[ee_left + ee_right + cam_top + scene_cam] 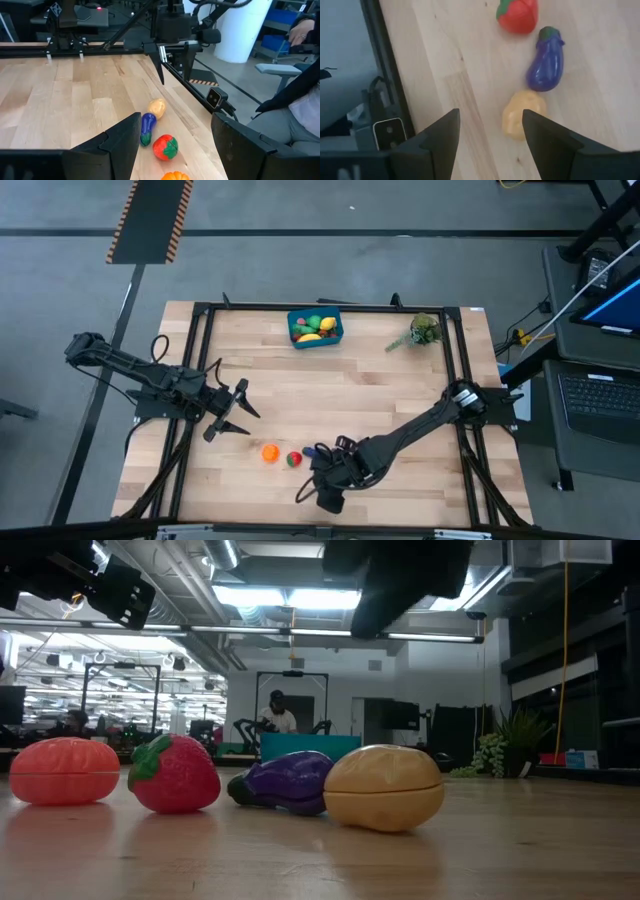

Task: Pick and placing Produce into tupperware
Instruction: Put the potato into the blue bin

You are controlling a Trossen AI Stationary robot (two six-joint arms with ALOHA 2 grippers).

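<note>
Four produce pieces lie in a row near the table's front edge: an orange, a red strawberry, a purple eggplant and a tan potato. My right gripper hangs open above the potato, slanting down and clear of it; in the left wrist view my right gripper stands well above the potato. The blue tupperware sits at the far middle with several produce pieces in it. My left gripper waits open at the table's left, above the wood.
A leafy green sprig lies at the far right of the table. Black frame rails run along the table's left, right and far sides. Bare wood lies between the row of produce and the tupperware. A person sits in the room beyond.
</note>
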